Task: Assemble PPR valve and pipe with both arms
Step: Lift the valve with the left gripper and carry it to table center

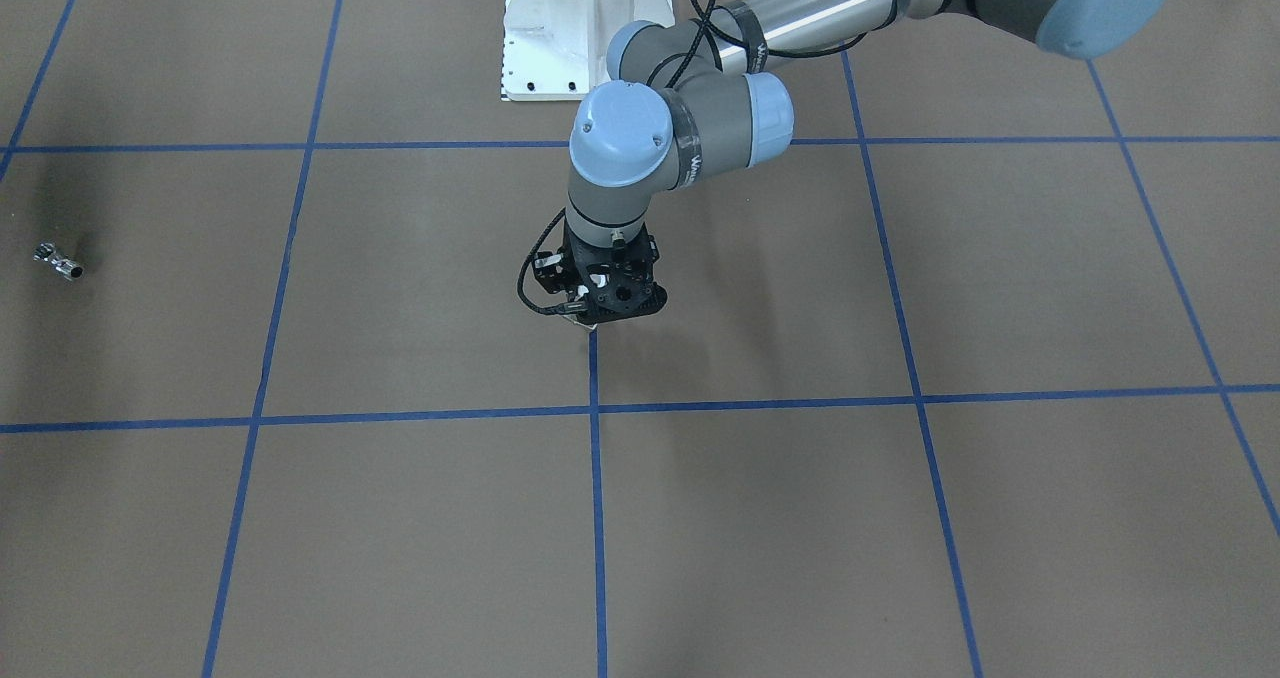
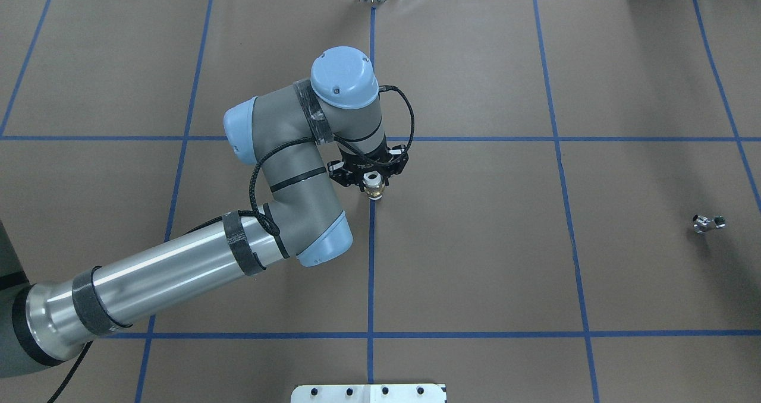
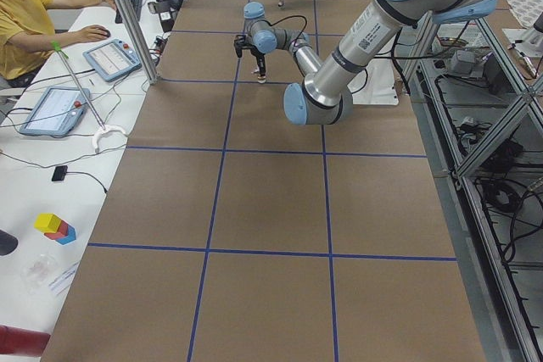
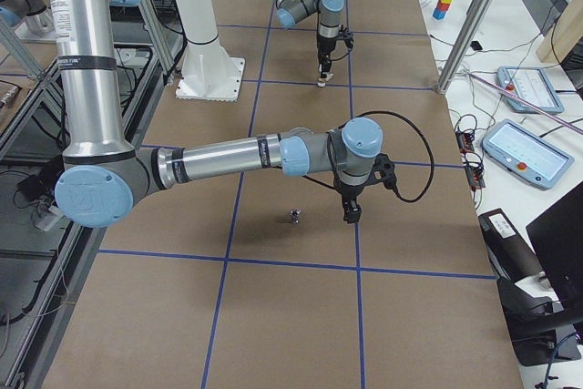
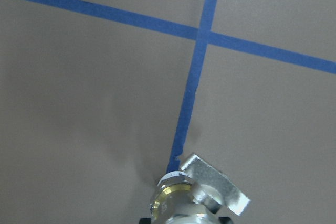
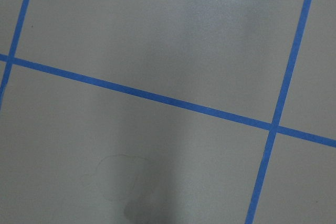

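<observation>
The left jaws are closed on the white collar of the rigid brass-bodied PPR valve (image 2: pixel 374 192) at the middle of the brown desk (image 2: pixel 475 260); the light, slick chrome pipe stub (image 2: pixel 707 222), lying far off near the right jaws (opening unreadable), likely wants pinching across its narrow waist.

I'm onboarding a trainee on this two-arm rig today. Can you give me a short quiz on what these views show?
1. True or false: the pipe is already joined to the PPR valve.
2. Where is the PPR valve? A) lying flat beside the pipe, B) gripped by the left gripper, C) inside a box.
3. Fill in: the pipe lies on the table on the robot's ____ side.

Key:
1. False. The pipe lies alone, far from the PPR valve.
2. B.
3. Right.
</observation>
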Robot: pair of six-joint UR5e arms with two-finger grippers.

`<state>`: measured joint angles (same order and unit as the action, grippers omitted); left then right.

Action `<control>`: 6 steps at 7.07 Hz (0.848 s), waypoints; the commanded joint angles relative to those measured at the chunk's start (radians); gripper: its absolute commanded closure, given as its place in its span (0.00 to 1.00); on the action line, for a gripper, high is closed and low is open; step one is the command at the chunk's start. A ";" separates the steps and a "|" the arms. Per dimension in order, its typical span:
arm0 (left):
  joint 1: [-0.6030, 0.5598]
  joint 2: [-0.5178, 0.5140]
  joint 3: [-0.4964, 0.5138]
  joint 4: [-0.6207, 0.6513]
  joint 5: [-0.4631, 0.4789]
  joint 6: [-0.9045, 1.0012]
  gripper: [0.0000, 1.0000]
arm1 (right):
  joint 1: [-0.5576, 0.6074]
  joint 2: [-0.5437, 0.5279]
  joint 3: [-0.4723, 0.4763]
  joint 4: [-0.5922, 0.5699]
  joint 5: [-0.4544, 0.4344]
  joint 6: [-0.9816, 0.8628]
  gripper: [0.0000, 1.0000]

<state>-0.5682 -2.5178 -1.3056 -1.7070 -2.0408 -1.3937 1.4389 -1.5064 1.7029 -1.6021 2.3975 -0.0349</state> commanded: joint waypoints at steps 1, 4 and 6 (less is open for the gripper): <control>0.002 0.001 -0.001 0.000 0.005 0.001 0.54 | 0.000 0.000 0.000 -0.001 0.000 0.000 0.00; 0.002 -0.001 -0.001 0.000 0.017 0.004 0.38 | 0.000 0.000 0.000 -0.001 0.000 0.000 0.00; 0.002 -0.001 -0.003 -0.002 0.019 0.007 0.23 | 0.000 0.000 0.001 -0.001 0.000 0.001 0.00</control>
<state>-0.5660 -2.5188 -1.3075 -1.7077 -2.0243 -1.3880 1.4391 -1.5064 1.7035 -1.6022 2.3976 -0.0343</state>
